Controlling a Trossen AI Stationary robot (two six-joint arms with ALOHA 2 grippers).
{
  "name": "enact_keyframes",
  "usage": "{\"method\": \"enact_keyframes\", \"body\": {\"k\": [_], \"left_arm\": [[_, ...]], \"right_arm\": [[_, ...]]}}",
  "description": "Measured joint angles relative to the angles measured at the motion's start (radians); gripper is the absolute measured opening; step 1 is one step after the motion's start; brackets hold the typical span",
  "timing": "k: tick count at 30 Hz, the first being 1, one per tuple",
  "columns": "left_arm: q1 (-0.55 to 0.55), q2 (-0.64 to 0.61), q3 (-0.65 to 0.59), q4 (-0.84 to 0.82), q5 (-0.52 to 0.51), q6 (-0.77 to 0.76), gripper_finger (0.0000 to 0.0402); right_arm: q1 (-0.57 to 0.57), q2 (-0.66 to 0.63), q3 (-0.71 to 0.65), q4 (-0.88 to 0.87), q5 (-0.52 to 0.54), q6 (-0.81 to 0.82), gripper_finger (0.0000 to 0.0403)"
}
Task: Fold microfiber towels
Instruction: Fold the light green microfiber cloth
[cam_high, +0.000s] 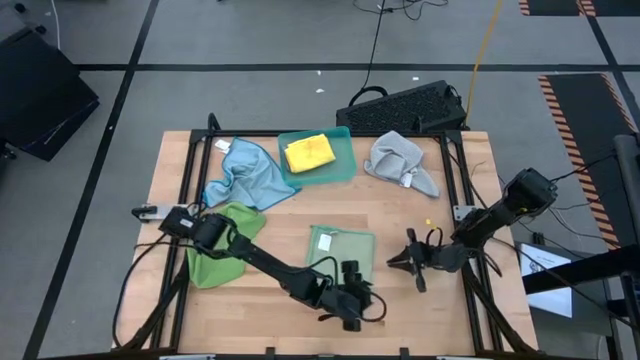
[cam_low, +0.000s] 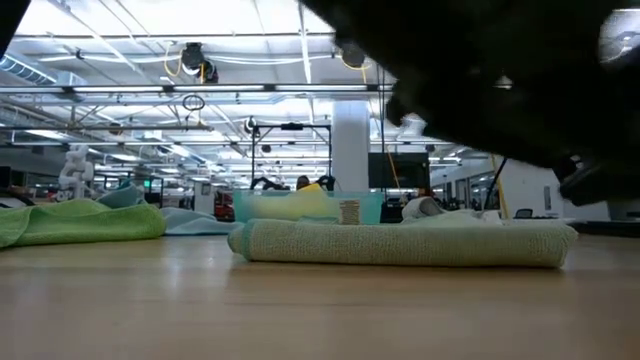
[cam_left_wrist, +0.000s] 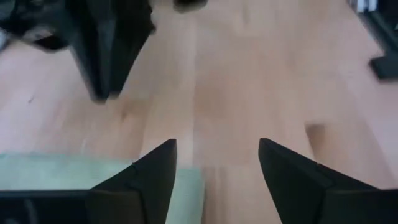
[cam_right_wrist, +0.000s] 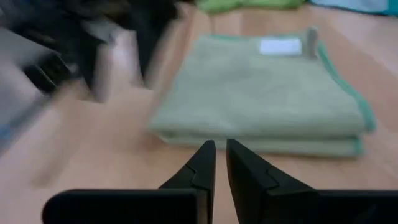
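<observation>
A small white label (cam_right_wrist: 280, 46) is sewn at the far edge of the folded green towel (cam_high: 341, 247), and another tag (cam_low: 348, 211) stands up on it in the low view; no writing on either can be read. The left arm reaches low across the near side of the wooden table (cam_high: 400, 215), its left gripper (cam_left_wrist: 216, 171) at the near edge of the folded towel with its two fingers spread apart and nothing between them; in its wrist view one finger is over the towel's corner, the other over bare wood. The right arm comes in from the table's right side, and its right gripper (cam_right_wrist: 220, 163) points at the folded towel from just beside it, fingers nearly together and empty. The folded towel lies flat behind the left gripper and to the left of the right one, near the table's middle front. A second green towel (cam_high: 222, 252) lies crumpled at the left under the left arm, a light blue towel (cam_high: 244, 172) behind it, a yellow towel (cam_high: 309, 152) inside the teal tray (cam_high: 343, 166), and a grey towel (cam_high: 400, 160) at the far right.
</observation>
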Motion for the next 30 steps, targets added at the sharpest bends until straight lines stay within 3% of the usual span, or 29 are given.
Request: {"method": "enact_keyframes", "body": {"k": [8,15,23,26,30], "left_arm": [[0.012,0.003,-0.006,-0.13,0.002,-0.048,0.0237],[0.035,0.019,-0.007,-0.095,0.066,0.051,0.0237],[0.07,0.042,-0.006,-0.069,0.111,0.027,0.0232],[0.077,0.043,-0.006,-0.078,0.111,0.029,0.0205],[0.077,0.042,-0.006,-0.097,0.109,0.05,0.0131]], "right_arm": [[0.02,-0.012,0.008,0.027,0.005,-0.019,0.0031],[0.019,-0.012,0.015,0.031,0.006,0.011,0.0031],[0.019,-0.012,0.016,0.072,0.053,0.027,0.0031],[0.019,-0.012,0.018,0.085,0.061,0.038,0.0031],[0.018,-0.012,0.055,0.078,0.06,0.037,0.0031]]}}
